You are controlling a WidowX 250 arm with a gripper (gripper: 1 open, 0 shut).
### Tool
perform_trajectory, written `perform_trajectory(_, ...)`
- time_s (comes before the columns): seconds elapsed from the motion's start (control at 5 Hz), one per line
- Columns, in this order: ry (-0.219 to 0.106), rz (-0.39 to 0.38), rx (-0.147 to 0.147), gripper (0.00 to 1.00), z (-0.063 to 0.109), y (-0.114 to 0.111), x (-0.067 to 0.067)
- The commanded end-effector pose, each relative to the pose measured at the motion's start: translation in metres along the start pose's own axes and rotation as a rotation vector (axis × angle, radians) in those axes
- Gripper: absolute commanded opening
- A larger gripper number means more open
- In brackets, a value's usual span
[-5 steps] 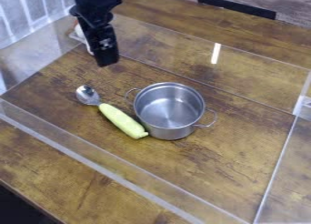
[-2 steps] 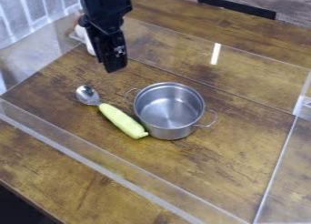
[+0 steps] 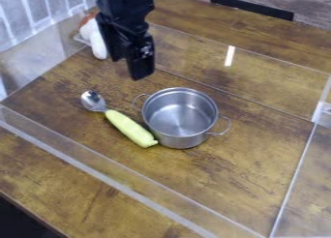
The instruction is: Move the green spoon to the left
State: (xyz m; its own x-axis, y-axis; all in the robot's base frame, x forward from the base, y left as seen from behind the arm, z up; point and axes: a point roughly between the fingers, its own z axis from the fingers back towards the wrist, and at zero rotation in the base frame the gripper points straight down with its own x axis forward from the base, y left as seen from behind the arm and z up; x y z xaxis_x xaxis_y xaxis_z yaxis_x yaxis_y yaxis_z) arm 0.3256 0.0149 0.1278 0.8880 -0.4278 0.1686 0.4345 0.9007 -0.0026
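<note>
The green spoon (image 3: 130, 127) lies flat on the wooden table with its thick yellow-green handle pointing down-right and its shiny bowl (image 3: 93, 101) up-left. The handle's end rests against the left side of the steel pot (image 3: 180, 116). My black gripper (image 3: 131, 64) hangs above the table behind the spoon and the pot, pointing down. Its fingers stand apart with nothing between them, and it touches neither object.
Low clear plastic walls (image 3: 155, 189) fence the work area on all sides. A pale object (image 3: 87, 33) sits at the back left, partly hidden behind the arm. A dark strip (image 3: 254, 5) lies along the far edge.
The gripper has shifted right and a little nearer, from over the spoon's bowl side toward the pot's back rim. Its fingers have spread apart. Spoon and pot have not moved.
</note>
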Motion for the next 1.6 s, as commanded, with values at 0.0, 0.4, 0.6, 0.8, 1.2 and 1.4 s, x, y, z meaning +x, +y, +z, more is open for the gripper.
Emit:
perform_trajectory(0.0,-0.042,-0.018,0.029,1.0,0.015,0.004,0.005)
perform_trajectory(0.4,-0.028,-0.007,0.029,1.0,0.009,0.015,-0.006)
perform_trajectory(0.6,-0.024,0.008,0.034,1.0,0.004,0.025,-0.013)
perform_trajectory(0.8,-0.02,0.007,0.03,1.0,0.01,0.017,-0.01)
perform_trajectory(1.2,0.003,0.016,0.011,1.0,0.008,0.016,-0.007)
perform_trajectory(1.4,0.008,0.027,0.007,1.0,0.004,0.025,-0.005)
